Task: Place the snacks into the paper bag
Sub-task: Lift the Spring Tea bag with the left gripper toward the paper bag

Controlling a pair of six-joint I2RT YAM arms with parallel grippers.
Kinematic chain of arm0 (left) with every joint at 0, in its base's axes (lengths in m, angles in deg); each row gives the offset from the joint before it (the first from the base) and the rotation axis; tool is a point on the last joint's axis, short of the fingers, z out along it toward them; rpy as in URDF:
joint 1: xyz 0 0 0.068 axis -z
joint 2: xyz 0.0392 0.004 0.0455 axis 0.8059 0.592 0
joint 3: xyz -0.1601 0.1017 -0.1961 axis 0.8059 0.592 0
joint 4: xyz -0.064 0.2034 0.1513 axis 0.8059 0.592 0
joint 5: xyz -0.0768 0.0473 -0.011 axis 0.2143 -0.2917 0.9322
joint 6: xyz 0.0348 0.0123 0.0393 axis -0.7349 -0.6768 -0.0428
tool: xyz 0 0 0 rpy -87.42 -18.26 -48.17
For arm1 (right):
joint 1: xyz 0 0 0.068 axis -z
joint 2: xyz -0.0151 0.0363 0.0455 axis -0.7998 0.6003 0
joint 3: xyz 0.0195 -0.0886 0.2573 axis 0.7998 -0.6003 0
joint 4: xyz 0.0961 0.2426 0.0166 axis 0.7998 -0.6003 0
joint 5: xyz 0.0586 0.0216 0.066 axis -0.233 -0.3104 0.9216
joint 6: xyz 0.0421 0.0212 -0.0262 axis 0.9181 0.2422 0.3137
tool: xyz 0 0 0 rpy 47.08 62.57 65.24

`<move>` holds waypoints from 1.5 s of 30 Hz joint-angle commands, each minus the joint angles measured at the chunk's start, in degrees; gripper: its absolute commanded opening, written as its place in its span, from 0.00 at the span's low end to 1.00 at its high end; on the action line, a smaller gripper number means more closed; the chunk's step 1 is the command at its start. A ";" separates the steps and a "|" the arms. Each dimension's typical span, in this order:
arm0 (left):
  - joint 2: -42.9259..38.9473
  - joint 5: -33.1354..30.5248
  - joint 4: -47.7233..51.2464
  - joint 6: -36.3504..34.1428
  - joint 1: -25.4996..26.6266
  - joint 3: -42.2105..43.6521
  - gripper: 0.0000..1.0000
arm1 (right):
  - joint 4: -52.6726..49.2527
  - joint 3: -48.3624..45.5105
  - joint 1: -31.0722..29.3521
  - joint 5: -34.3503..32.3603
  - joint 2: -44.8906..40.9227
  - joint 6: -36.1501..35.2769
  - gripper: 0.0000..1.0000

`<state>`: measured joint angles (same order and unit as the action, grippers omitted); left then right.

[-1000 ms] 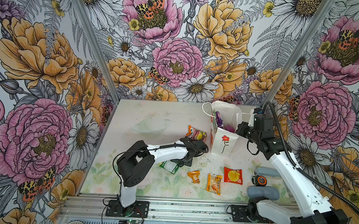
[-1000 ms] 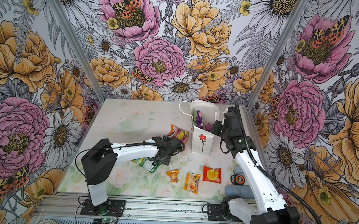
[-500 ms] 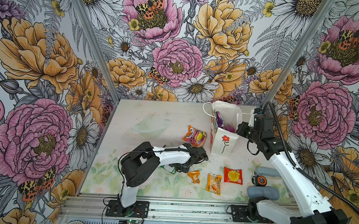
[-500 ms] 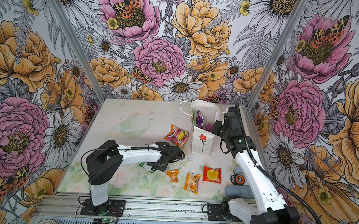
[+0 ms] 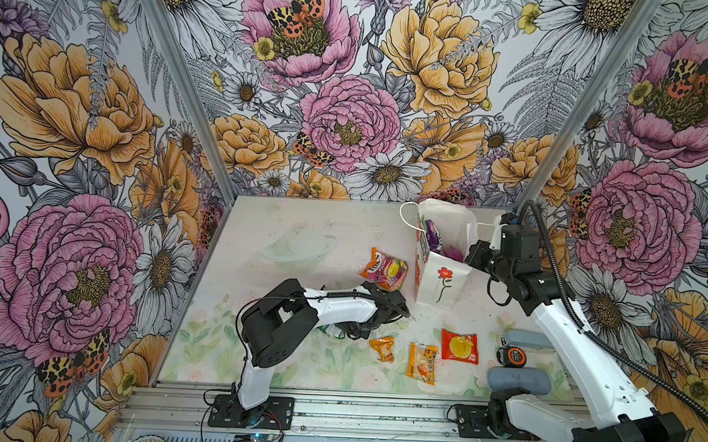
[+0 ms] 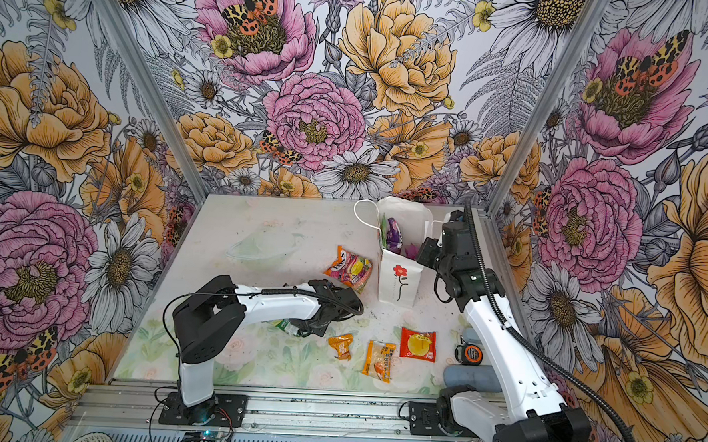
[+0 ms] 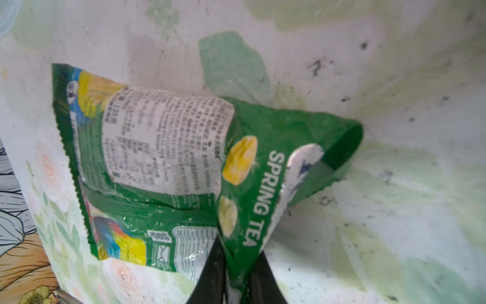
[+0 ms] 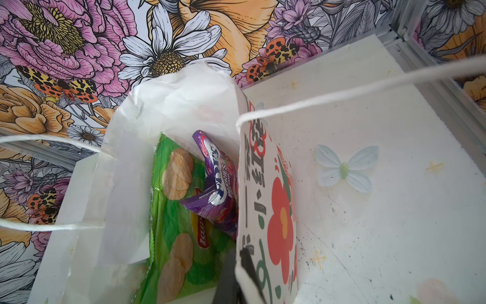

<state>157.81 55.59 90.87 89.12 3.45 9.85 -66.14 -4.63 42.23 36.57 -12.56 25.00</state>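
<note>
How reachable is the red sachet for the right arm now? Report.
Probably not yet: the right fingers are shut on a wall of the paper bag, holding it. Once they let go, the table toward the red sachet looks unobstructed.

Green Spring Tea packet (image 5: 332, 332) mostly hidden beneath left arm (image 5: 339, 306) in both top views, its name readable in the left wrist view, left gripper (image 7: 238, 254) cut off by wrist view's edge, right gripper (image 8: 240, 271) half behind paper bag (image 8: 265, 163) wall.

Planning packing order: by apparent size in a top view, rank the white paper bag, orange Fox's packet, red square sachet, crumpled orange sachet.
white paper bag
orange Fox's packet
red square sachet
crumpled orange sachet
</note>
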 commanded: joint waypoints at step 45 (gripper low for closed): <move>-47.42 8.23 -33.23 -0.93 -2.30 17.25 0.00 | 0.27 0.13 -0.01 1.63 -1.42 -0.62 0.00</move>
<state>112.61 62.76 62.85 90.23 1.13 28.56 -66.23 -4.67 42.23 37.44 -12.86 25.00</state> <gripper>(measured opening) 0.093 0.047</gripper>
